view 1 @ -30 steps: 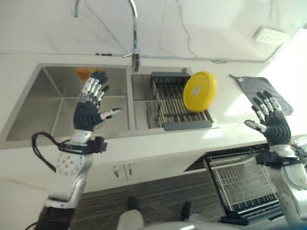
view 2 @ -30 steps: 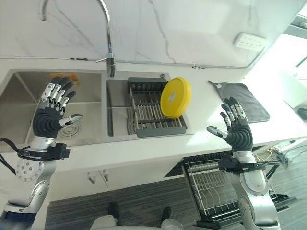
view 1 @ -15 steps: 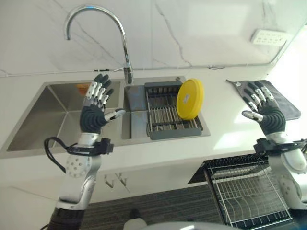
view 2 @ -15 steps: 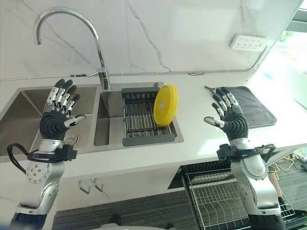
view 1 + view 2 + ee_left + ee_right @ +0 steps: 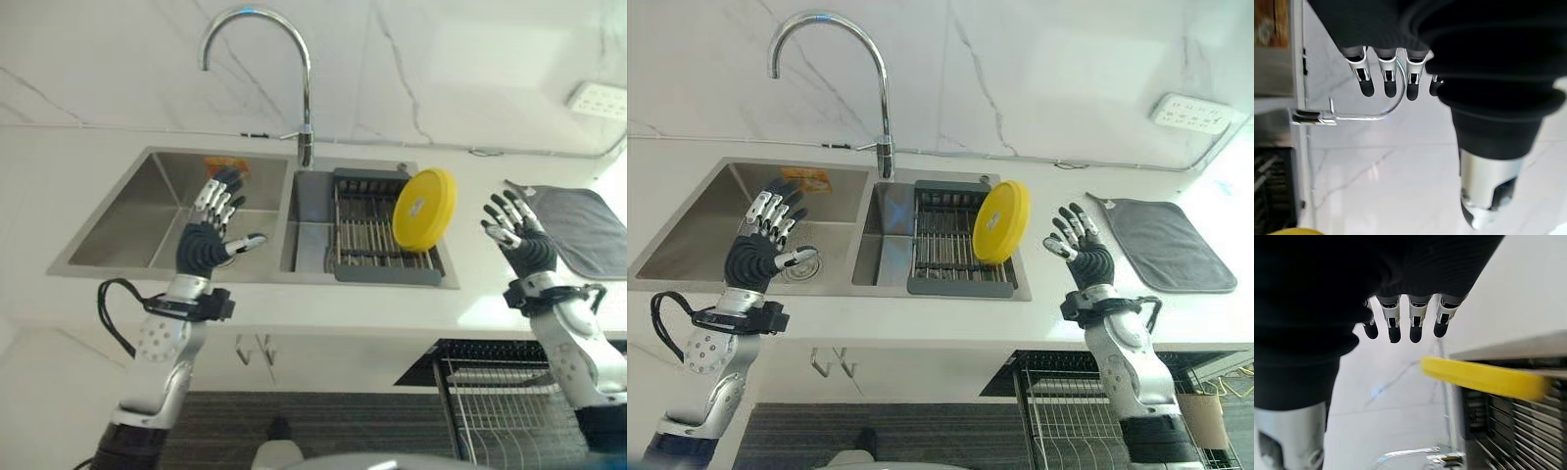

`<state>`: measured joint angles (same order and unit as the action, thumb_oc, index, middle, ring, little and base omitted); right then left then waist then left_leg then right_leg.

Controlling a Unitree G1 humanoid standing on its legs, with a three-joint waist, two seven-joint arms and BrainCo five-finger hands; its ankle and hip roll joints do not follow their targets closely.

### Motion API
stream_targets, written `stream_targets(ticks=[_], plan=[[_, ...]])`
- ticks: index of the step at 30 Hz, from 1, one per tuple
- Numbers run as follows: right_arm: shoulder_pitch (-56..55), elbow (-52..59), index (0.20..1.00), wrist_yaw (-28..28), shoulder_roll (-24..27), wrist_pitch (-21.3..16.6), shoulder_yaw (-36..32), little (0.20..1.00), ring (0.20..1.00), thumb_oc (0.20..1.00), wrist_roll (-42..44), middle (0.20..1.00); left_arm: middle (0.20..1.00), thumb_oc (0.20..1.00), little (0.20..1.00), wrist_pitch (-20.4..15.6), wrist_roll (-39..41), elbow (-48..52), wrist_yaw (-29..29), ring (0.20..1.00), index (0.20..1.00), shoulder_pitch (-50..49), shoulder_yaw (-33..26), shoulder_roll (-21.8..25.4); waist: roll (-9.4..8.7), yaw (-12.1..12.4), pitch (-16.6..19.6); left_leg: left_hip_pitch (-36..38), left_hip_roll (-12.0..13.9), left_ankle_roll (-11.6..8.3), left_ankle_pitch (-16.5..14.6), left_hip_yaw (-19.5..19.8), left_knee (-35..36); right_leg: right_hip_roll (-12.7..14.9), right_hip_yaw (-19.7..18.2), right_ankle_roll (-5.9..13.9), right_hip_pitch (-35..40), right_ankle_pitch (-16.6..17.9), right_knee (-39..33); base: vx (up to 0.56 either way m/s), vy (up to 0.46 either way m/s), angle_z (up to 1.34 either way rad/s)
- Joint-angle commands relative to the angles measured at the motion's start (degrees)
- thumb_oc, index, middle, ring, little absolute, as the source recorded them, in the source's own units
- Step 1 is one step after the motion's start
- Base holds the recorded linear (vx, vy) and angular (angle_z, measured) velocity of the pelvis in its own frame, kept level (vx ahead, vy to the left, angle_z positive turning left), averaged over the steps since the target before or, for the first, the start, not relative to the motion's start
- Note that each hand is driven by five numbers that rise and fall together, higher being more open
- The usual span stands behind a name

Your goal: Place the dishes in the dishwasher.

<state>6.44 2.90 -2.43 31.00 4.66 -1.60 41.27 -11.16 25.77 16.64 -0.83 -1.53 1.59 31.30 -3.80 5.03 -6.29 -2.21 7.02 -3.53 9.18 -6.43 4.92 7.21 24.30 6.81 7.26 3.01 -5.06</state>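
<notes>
a pale counter (image 5: 950, 323) holds a double steel sink (image 5: 720, 211), with a grey mat (image 5: 1164, 245) lying to its right.

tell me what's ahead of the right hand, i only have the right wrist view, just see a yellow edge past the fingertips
Observer: That edge is a yellow plate standing on edge in the drying rack set in the right sink basin.
Operator: is the hand touching it
Observer: No. The right hand is open over the counter, apart from the plate.
Operator: and the left hand
Observer: The left hand is open above the left sink basin, holding nothing.
</notes>
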Motion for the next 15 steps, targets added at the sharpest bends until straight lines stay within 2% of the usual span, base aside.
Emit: stream_targets(ticks=[1,5,15], plan=[[9.8,-1.1,1.0,-3.4,0.9,-3.4,-0.7,1.0,1.0,1.0,2.1,1.0,1.0,1.0,1.0,-2.9,-1.1,-0.6,-0.6,1.0,1.0,6.8,1.3,2.6,1.91,1.4,-3.5,5.1,-0.4,-0.93,-8.4,-1.4,0.1,0.3,-1.1,0.44,-1.0,-0.1,0.1,-0.11,-0.033,0.19],[12.9,-3.8,1.0,-4.8,0.9,-3.6,0.2,1.0,1.0,1.0,2.3,1.0,1.0,1.0,1.0,-2.9,-1.0,-1.0,-1.6,1.0,1.0,8.4,1.9,3.1,2.53,1.6,-4.5,4.4,-0.6,-0.84,-8.0,-0.5,0.1,0.4,-1.0,0.15,-1.3,-0.2,0.1,-0.03,0.005,0.16],[13.1,-7.8,1.0,-8.0,2.1,-3.6,-2.2,1.0,1.0,1.0,3.3,1.0,1.0,1.0,1.0,-2.8,-1.1,-0.9,-2.0,1.0,1.0,6.6,1.7,2.5,3.16,1.7,-4.3,5.9,-0.5,-1.13,-8.0,-0.2,0.1,0.1,-0.7,-0.31,0.6,-1.0,0.1,0.02,0.014,0.01]])
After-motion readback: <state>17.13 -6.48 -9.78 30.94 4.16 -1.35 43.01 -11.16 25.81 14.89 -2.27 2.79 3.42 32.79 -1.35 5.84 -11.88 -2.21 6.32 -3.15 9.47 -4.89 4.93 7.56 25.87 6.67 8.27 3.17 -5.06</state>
